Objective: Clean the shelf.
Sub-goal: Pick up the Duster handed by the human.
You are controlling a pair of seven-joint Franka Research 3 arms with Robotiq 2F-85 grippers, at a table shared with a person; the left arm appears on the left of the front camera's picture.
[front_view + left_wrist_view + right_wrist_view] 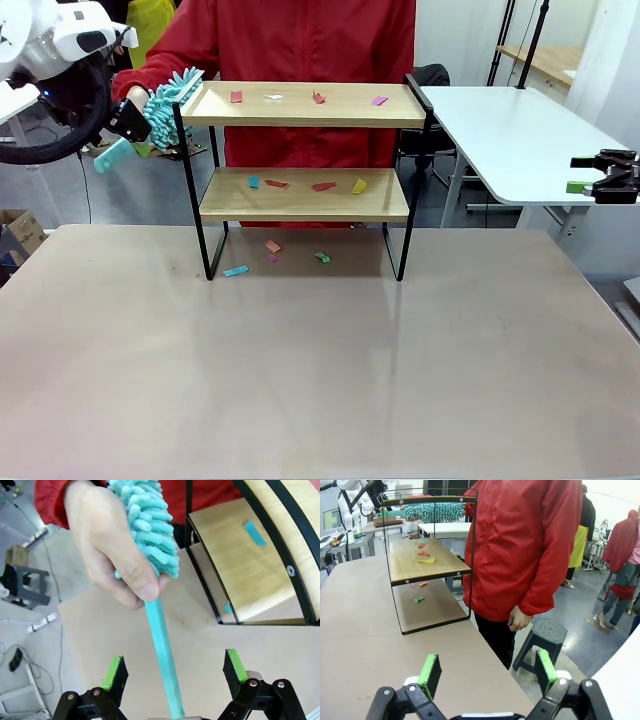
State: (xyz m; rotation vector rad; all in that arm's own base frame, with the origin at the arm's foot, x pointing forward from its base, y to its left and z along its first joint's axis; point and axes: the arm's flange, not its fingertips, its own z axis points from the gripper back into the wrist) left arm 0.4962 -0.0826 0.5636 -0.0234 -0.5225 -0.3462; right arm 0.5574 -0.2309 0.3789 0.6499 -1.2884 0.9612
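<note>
On the far middle of the beige worktop (pixel 320 380), the shelf (pixel 305 206) is standing with its two wooden boards facing the robot. Paper scraps (pixel 323 186) in red, teal, yellow, white and pink are lying on both boards, and a few more are lying on the worktop between its black legs. A person (pixel 310 40) in a red jacket is standing just behind it. A white table (pixel 510 130) is standing to the right in a bright workroom.

The front view is showing the person's hand (pixel 135 100) holding a teal chenille duster (pixel 168 105) at the left end of the top board, with the left claw (pixel 125 125) close beside it. The right claw (pixel 580 173) is hanging at the right edge, well apart from the shelf, jaws spread and grasping nothing.

The left wrist view is adding detail: the duster's handle (pixel 162 645) is running down between the released green pads (pixel 112 672), touching neither. The hand is gripping it just below the fluffy head.

The right wrist view is looking at the shelf end-on. It is showing the person's other hand (pixel 520 620) hanging loose, a black stool (pixel 545 635) beside the worktop, and other people farther off.
</note>
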